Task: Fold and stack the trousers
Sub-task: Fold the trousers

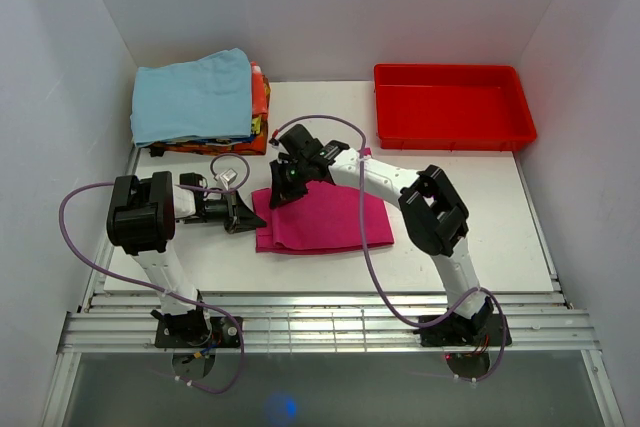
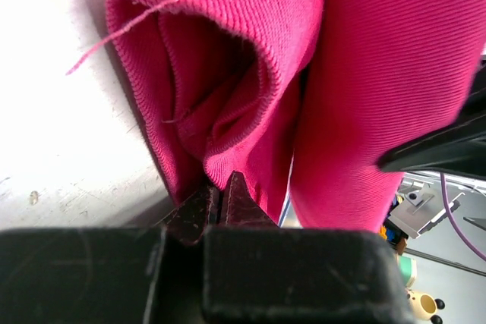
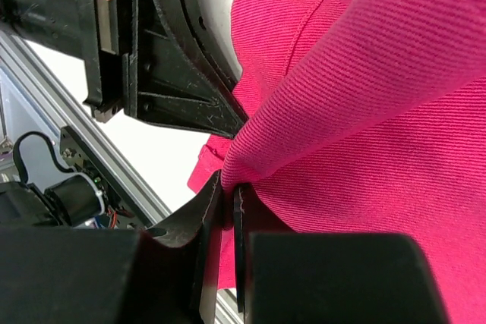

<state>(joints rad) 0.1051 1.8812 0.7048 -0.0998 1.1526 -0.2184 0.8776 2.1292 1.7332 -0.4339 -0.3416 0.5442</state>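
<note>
Pinching trousers: left gripper, right gripper, seemingly; wrist views only, overhead hidden.

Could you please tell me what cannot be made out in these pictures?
- Top view: the right gripper hides the trousers' far-left corner.
- Left wrist view: the trousers fill the frame; their outline is cut off.
- Top view: clothes under the light blue cloth are mostly hidden.

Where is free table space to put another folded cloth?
Free: right of the trousers, in front of the red tray; also the near strip. Crowded: the left side, where the left claw and right claw grip the trousers by the clothes pile.
</note>
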